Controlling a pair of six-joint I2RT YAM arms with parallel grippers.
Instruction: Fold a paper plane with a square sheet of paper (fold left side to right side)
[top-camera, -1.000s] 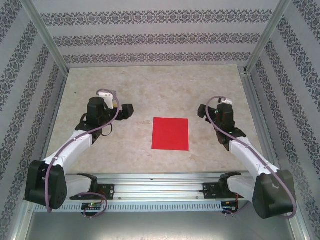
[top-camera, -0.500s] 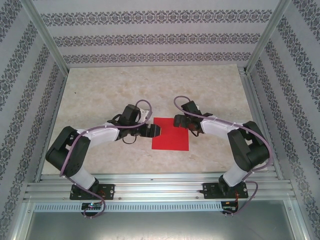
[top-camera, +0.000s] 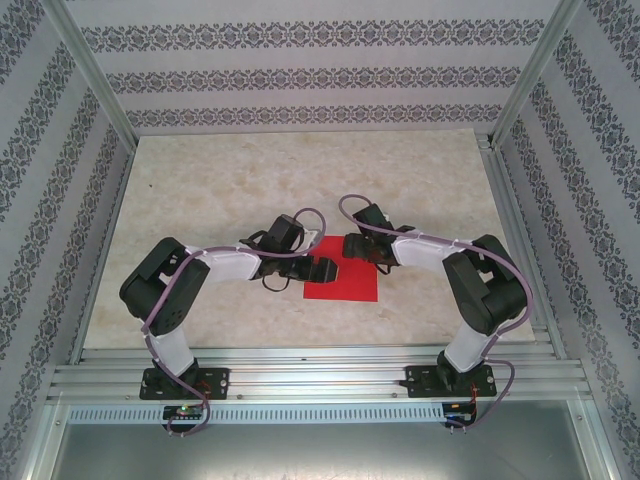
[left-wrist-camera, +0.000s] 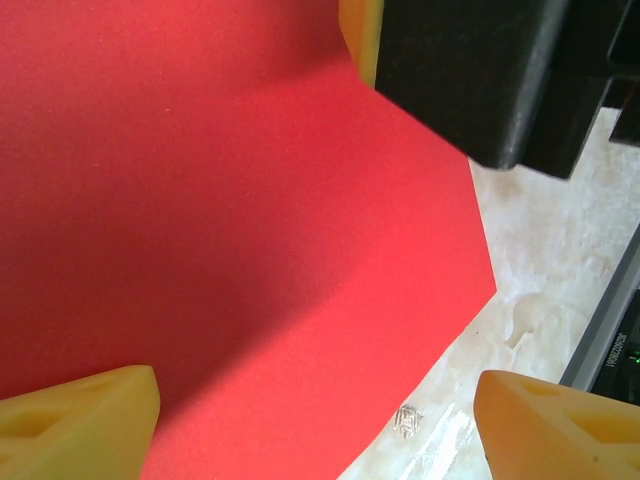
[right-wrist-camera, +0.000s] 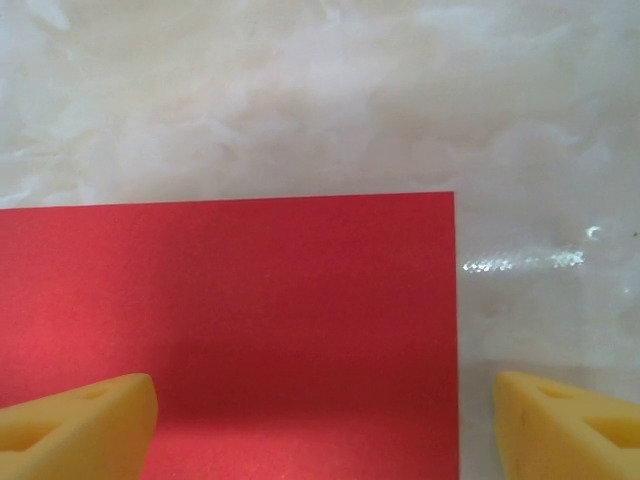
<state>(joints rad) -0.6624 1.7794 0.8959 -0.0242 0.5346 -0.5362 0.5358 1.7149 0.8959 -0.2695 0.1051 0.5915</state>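
Left gripper (top-camera: 324, 270), right gripper (top-camera: 355, 246) nearer, astride sheet (top-camera: 345, 286)

A pale, marble-patterned table (top-camera: 250, 170) sits inside an enclosure of grey wallpapered walls (top-camera: 300, 60) banded with floral ornament and framed by slanting metal posts (top-camera: 90, 75). A ribbed aluminium rail (top-camera: 320, 375) runs along the table's near edge.

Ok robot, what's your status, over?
Left gripper open, right gripper open. Both over square sheet of paper, flat, unfolded. Nothing blocking.
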